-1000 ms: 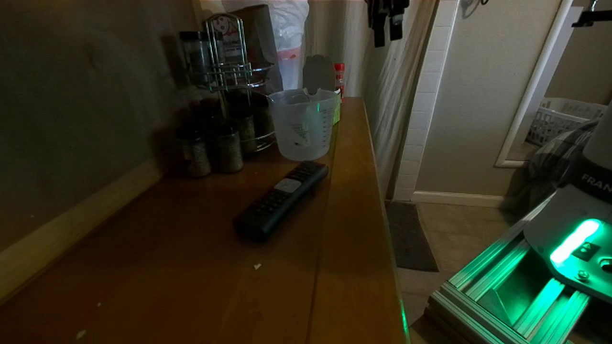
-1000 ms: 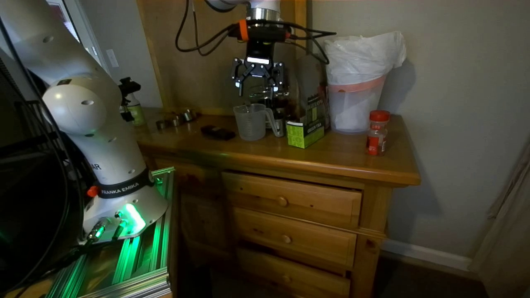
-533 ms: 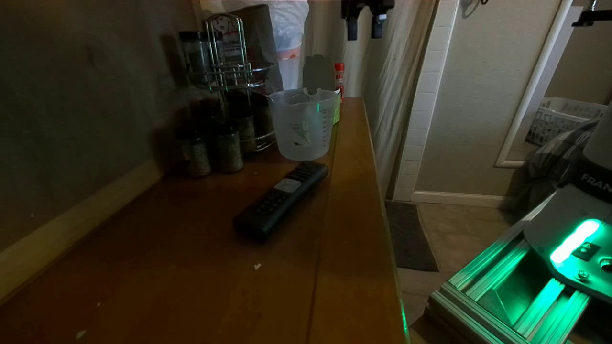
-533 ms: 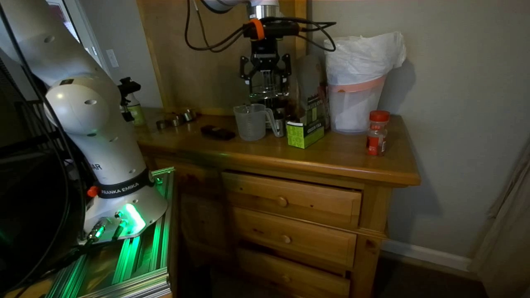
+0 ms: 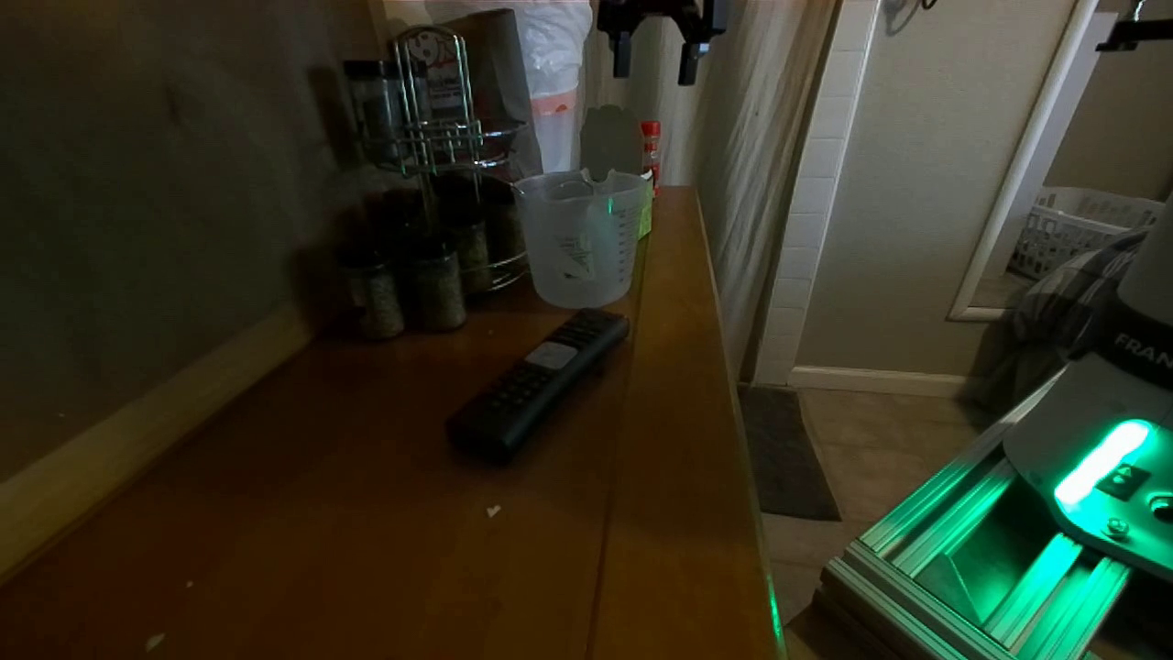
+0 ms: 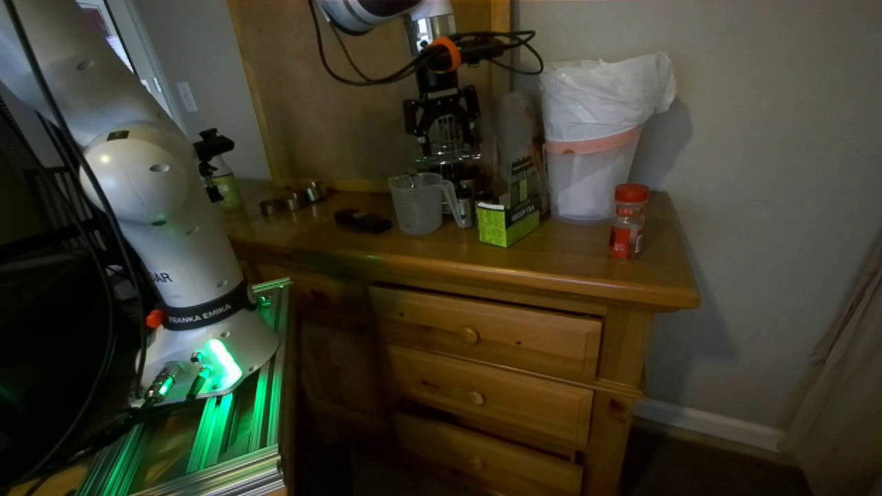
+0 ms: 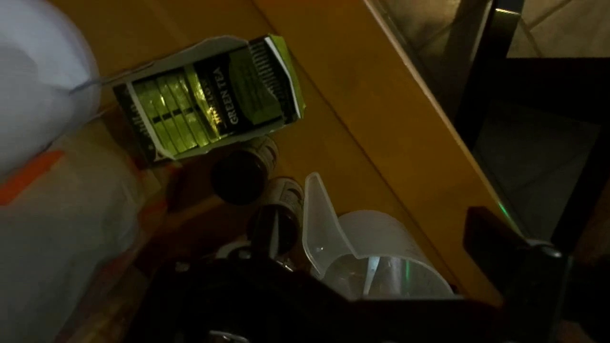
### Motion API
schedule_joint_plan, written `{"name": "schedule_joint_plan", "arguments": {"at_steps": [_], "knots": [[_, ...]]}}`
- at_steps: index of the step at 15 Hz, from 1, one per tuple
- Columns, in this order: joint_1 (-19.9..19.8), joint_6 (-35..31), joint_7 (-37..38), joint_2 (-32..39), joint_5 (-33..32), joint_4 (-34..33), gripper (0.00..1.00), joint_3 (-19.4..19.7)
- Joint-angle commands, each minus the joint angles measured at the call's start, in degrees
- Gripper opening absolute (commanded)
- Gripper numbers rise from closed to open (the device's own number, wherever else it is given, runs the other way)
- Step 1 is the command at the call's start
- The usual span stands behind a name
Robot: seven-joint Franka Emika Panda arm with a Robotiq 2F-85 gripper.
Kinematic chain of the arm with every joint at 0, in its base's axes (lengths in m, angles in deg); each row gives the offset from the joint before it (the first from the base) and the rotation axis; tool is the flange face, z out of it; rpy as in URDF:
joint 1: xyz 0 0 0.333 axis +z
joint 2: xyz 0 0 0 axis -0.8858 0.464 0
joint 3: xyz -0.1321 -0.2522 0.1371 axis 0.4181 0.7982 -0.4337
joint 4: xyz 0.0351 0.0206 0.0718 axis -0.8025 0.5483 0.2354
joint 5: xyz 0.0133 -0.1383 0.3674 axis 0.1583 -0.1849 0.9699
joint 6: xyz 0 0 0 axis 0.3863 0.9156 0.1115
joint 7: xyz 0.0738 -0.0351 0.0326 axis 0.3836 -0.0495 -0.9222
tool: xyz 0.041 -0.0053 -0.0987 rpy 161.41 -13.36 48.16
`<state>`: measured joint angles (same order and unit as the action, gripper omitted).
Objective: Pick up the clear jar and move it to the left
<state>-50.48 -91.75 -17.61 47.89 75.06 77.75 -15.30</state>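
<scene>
Dim room; wooden top [image 5: 321, 513] along an upright panel [image 6: 331, 131]. On it jar [image 6: 415, 207] stands upright, between handset [image 5: 541, 380] and box [image 6: 506, 224], with rack [image 5: 443, 133] on its panel side. Above, the gripper [image 5: 654, 71] holds nothing, fingers [image 5: 621, 57] spread well apart and higher than jar. Key relation: jar lies below the fingers, axis vertical; in the wrist view it shows between the two of them, handle [image 7: 324, 228] turned toward box and bottles [image 7: 239, 177]. Judgement: approach stage, grasp not yet made. Next move calls for a descent, likely with a sideways correction, since from outside the gripper does not look squarely over jar. Whether the opening would take the full body, or only one side or the handle, cannot say. If left means toward handset, that may crowd the landing spot. Hidden: the gripper's own dark body covers the part of jar nearest the bottom edge of the wrist view; finger edges there are murky. Bottles by the rack sit in shadow, too dark to count. Contact between handle and nearest bottle: cannot tell.
</scene>
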Motion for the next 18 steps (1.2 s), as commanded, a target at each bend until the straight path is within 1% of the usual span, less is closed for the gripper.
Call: {"name": "schedule_joint_plan", "arguments": {"at_steps": [1, 3, 4, 5, 6, 7, 8, 11, 12, 14, 18], "knots": [[1.56, -6.55, -11.64, 0.38, 3.8, 2.68, 1.0, 0.74], [2.59, -9.63, -18.0, 1.25, 6.74, 3.53, 1.0, 0.81], [3.36, -10.84, -21.53, 1.82, 9.31, 3.67, 1.0, 0.96], [4.16, -11.46, -25.24, 2.44, 12.23, 3.63, 1.0, 1.14], [4.75, -10.2, -29.53, 2.96, 15.29, 3.16, 1.0, 1.55], [2.17, -9.22, -22.85, 1.87, 11.11, 3.32, 1.0, -0.67], [2.53, -9.2, -25.56, 2.27, 12.93, 3.3, 1.0, -0.66], [2.75, -9.19, -27.65, 2.69, 13.85, 3.25, 1.0, -0.52], [2.71, -8.38, -29.15, 3.63, 13.16, 2.59, 1.0, -0.47], [1.9, -7.91, -28.57, 5.17, 11.12, 1.73, 1.0, -0.94], [1.16, -9.9, -30.54, 8.19, 7.52, 1.11, 1.0, -1.77]]}}
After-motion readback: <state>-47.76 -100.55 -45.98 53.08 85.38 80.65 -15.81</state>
